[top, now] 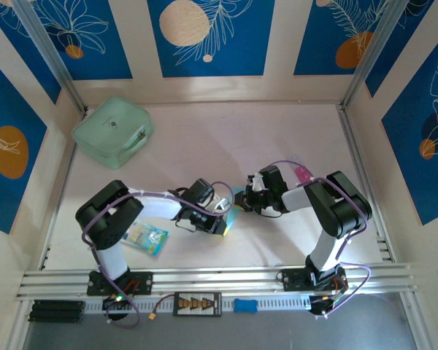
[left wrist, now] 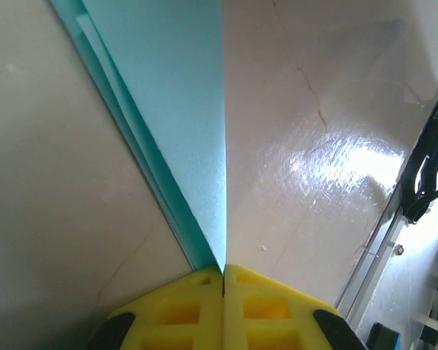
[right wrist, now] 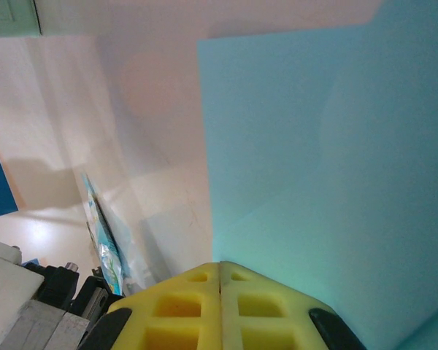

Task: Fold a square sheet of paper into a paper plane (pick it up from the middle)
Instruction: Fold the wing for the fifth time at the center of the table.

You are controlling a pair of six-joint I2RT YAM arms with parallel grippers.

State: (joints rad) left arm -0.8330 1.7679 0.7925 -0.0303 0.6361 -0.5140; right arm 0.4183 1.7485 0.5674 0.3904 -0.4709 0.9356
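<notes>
Between your two arms, mid-way across the table point(top: 204, 138), the layered light-blue paper point(left wrist: 182, 109) is pinched by the left gripper point(left wrist: 223, 271) and right gripper point(right wrist: 220, 264), jaws closed on its edges; it likely handles light, limp and crease-prone, so grip along folds.

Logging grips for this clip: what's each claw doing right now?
Left claw: closed on the folded light-blue paper.
Right claw: closed on the same paper.

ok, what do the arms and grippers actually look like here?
Left arm and right arm: black joint housings, white links, purple cables looped outside. Left gripper and right gripper: moulded yellow with square pockets, black parts behind.
</notes>
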